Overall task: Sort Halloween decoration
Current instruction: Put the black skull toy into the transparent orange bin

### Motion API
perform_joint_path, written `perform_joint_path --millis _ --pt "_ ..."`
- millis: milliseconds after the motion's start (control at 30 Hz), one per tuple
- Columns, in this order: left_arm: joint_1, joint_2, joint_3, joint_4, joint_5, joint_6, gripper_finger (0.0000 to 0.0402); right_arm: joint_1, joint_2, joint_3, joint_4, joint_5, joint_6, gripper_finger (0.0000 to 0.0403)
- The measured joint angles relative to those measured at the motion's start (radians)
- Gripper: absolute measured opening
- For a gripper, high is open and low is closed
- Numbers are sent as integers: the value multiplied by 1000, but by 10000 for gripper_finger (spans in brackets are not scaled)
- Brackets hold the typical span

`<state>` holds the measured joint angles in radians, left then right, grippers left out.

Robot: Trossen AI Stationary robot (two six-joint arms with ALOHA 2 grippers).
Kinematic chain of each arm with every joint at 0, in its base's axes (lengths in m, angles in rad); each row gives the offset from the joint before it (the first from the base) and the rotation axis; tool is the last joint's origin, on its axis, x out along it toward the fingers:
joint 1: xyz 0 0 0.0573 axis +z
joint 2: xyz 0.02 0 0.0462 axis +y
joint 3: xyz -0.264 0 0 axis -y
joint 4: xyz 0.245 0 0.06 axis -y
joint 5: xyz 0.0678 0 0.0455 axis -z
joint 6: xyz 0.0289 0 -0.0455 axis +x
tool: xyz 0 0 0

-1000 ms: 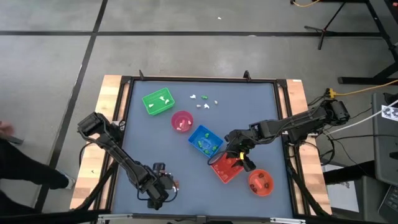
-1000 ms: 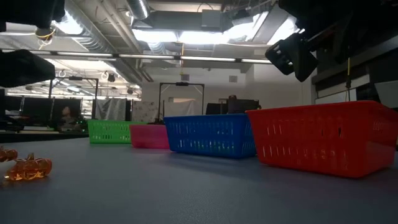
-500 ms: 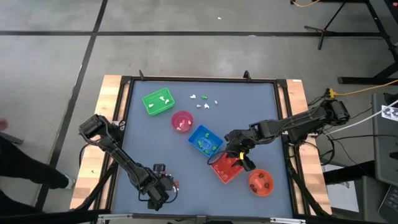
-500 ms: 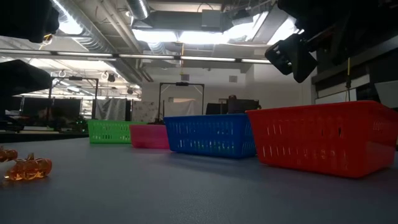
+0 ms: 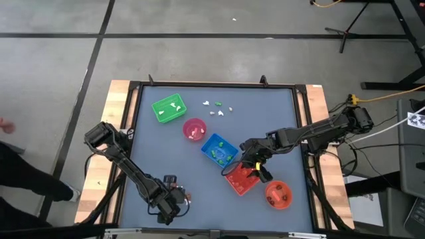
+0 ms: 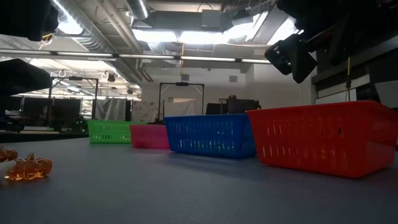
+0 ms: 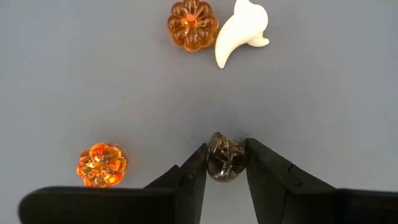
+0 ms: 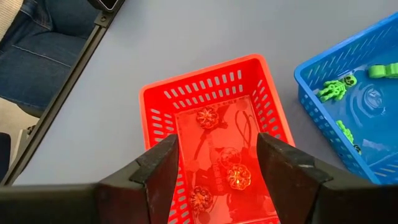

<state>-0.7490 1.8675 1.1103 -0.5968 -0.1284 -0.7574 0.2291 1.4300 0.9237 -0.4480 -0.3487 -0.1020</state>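
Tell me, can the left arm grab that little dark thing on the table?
Probably yes. The left gripper already has its fingers on either side of the dark trinket, with nothing in between. The orange pumpkins and white ghost lie clear of it.

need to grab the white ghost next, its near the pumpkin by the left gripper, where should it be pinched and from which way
Probably from straight above, across the white ghost's fat rounded body, not its thin curved tail. It lies flat on the table, so only the sides offer a grip. One orange pumpkin sits close against one side, so turn the fingers to clear it. The left gripper is now around a dark trinket.
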Motion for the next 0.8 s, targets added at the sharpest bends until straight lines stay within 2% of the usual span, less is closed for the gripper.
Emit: perform_joint_path --millis 400,533,800 --pt "21 -19 -4 10 6 8 79 0 0 0 5 0 0 216" --pt "62 -51 -4 11 -29 13 79 0 0 0 43 6 0 216" --pt "179 -74 -4 16 -89 225 79 0 0 0 136 177 -87 216"
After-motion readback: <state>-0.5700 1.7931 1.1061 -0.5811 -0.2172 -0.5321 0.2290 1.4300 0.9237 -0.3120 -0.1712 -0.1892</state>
